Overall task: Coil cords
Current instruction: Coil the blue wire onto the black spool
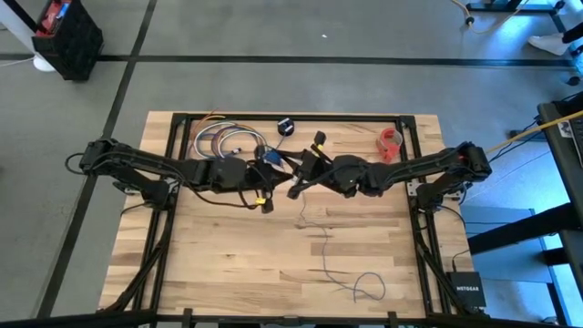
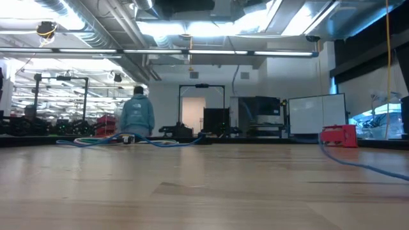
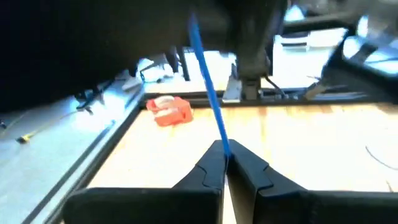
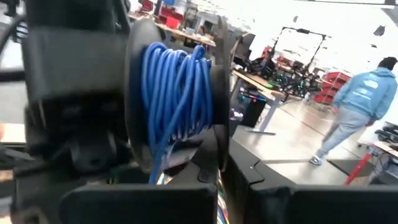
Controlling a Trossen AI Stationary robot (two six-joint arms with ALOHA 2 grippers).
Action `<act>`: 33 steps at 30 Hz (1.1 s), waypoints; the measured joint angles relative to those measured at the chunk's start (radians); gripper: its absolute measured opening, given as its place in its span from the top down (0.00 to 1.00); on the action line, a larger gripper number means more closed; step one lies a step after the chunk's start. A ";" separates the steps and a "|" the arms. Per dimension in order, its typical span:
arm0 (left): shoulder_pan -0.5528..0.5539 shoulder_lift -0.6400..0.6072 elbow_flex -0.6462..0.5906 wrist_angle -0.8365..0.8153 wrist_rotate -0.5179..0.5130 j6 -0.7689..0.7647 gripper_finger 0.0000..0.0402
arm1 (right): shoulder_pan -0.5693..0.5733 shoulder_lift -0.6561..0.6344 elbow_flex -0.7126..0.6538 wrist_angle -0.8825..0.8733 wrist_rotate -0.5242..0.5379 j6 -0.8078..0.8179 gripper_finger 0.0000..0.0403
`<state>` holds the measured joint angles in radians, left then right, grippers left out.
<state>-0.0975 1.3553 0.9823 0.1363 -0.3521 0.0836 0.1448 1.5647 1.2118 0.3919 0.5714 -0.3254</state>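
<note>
The cord (image 3: 208, 106) is pinched between the fingertips of the left tool (image 3: 225, 163), which are pressed together on it. From there it rises taut and slanted toward the dark bulk of the other arm. In the right wrist view, many blue turns of it are wound on a black spool (image 4: 177, 99) that fills the space just ahead of the right tool (image 4: 224, 165). That tool's fingers are pressed together too. One fingertip overlaps the spool's flange, but I cannot tell whether they actually grip it.

From above, both tools meet over the middle of the tabletop (image 1: 228, 264), toward its far half. The rest of the cord (image 1: 326, 251) trails loose from below that meeting point across the wood toward the near edge. It bends once and ends in a small loop right of centre.

A bundle of coloured cables (image 1: 223, 141) lies by the far edge just behind the left arm. A red object (image 1: 390, 143) sits by the far right corner, close to the right arm, and shows beyond the pinched cord in the left wrist view (image 3: 169, 112).

In the room behind, a person (image 2: 137, 115) in a light blue top stands with their back turned.
</note>
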 joint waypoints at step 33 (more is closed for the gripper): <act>0.008 -0.110 -0.003 -0.170 -0.091 0.214 1.00 | 0.210 -0.174 0.003 -0.595 0.180 0.184 0.99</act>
<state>-0.0895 1.2455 0.9794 -0.0338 -0.4431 0.2977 0.3547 1.3907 1.2144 -0.2036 0.7518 -0.1413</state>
